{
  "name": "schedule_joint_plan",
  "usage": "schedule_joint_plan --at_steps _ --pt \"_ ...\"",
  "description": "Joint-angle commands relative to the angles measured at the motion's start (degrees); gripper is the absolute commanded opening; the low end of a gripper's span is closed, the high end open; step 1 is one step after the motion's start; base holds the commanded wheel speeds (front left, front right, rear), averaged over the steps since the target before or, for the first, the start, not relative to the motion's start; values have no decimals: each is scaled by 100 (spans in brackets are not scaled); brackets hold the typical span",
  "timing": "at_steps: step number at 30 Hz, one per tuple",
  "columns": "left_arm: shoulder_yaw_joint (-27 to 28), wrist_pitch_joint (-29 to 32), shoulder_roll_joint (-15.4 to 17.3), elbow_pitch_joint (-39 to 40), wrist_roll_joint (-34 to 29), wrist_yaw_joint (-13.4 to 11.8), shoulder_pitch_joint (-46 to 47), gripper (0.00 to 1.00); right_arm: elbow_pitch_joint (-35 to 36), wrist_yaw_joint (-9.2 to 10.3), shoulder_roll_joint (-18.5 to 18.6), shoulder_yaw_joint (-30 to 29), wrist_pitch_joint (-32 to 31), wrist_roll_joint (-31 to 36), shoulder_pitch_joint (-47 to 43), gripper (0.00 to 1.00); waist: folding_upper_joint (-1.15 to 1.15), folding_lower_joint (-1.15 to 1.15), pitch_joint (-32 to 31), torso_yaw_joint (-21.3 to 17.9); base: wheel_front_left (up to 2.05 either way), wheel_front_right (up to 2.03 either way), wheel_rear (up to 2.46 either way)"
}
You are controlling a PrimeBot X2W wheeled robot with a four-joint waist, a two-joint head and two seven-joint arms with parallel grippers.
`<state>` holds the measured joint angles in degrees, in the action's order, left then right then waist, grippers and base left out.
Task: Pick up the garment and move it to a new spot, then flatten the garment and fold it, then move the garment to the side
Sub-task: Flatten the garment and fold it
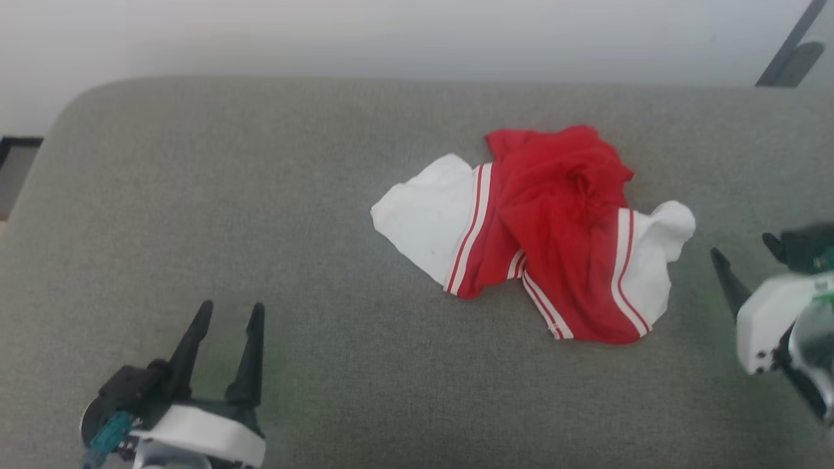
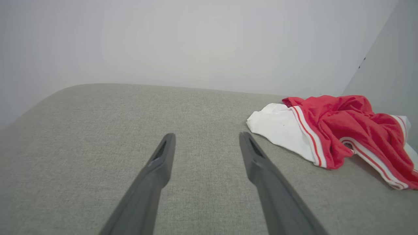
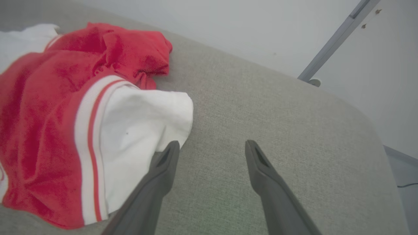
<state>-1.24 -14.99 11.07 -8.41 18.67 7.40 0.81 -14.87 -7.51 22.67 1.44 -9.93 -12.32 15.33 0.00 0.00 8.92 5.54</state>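
Garment (image 1: pixel 554 228): a red jersey with white sleeves and striped trim lies crumpled right of centre in the head view, on a grey fabric surface (image 1: pixel 260 195); no chest lettering shows.
Lie of the heap: the long axis runs from one white sleeve at centre to the other at right, dipping slightly toward the lower right, with the red body bunched between them.
Right gripper (image 1: pixel 744 245): at the right edge of the head view, fingers spread wide and empty, with the heap just to its left.
Right wrist view: the white sleeve of the garment (image 3: pixel 49 114) fills the lower left, its edge at the tip of the right gripper's (image 3: pixel 212 143) left-hand finger; whether they touch cannot be told.
Left gripper (image 1: pixel 232 305): at the lower left of the head view, fingers spread and holding nothing, well apart from the cloth, which lies up and to its right.
Left wrist view: the garment (image 2: pixel 343 130) sits at the right edge, beyond and to the side of the left gripper's (image 2: pixel 206 135) open fingers.
Nearer arm: the right, clearly.
Stage: judged the very start, with nothing lifted, flattened or folded.
Coming move: likely a short leftward reach by the right gripper onto the near sleeve.
Risk: a pinch on one sleeve may leave the rest of the heap dragging.
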Motion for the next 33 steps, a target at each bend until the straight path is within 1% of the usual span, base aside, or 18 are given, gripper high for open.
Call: schedule_joint_plan --at_steps 1,3,4,5,7,10,11,13,15,16,17,18,20,23,27,33 --pt "-46 -26 -16 -18 97 11 163 100 -15 5 241 249 -510 -180 233 100 0 0 271 103 0 0 0" --pt "-116 -26 -62 -45 93 11 306 100 -3 4 453 577 -1178 -553 559 100 0 0 461 162 0 0 0" --pt "-170 -26 -85 -61 96 11 371 100 4 3 626 703 -1485 -674 714 100 0 0 553 207 0 0 0" --pt "-170 -26 -85 -61 96 11 371 100 4 3 626 703 -1485 -674 714 100 0 0 553 207 0 0 0" --pt "-243 -26 -130 -99 128 11 498 100 0 5 859 970 -2041 -976 957 100 0 0 712 281 0 0 0" --pt "-317 -26 -192 -164 172 11 623 100 -32 5 946 1174 -2690 -1520 1339 100 0 0 911 366 0 0 0" --pt "-342 -27 -228 -174 195 11 705 100 -102 5 1078 1312 -3095 -1711 1520 100 0 0 1037 409 0 0 0" --pt "-402 -27 -264 -193 215 11 773 100 -113 5 1162 1468 -3362 -1846 1657 100 0 0 1137 467 0 0 0" --pt "-425 -27 -262 -206 244 11 821 100 -125 5 1257 1580 -3483 -1919 1721 100 0 0 1210 507 0 0 0" --pt "-421 -27 -265 -215 250 11 839 100 -128 5 1279 1643 -3530 -1968 1719 92 0 0 1238 512 0 0 0" --pt "-409 -27 -264 -215 251 11 863 100 -111 5 1310 1703 -3567 -2015 1708 62 0 0 1259 510 0 0 0" --pt "-399 -27 -263 -213 260 11 890 100 -92 5 1344 1731 -3577 -2044 1713 39 0 0 1276 504 0 0 0" --pt "-382 -27 -242 -229 276 11 918 100 -45 5 1426 1810 -3620 -2100 1726 0 0 0 1299 451 0 0 0" --pt "-393 -27 -225 -240 290 11 955 100 -15 6 1549 1689 -3541 -2167 1772 0 0 0 1309 344 0 0 0" --pt "-437 -27 -175 -195 293 11 1049 100 14 5 1721 1274 -3341 -2138 1769 0 0 0 1350 189 0 0 0" --pt "-521 -26 -126 -136 320 12 1172 100 -230 5 2167 250 -3046 -1870 1537 0 0 0 1492 41 0 0 0"
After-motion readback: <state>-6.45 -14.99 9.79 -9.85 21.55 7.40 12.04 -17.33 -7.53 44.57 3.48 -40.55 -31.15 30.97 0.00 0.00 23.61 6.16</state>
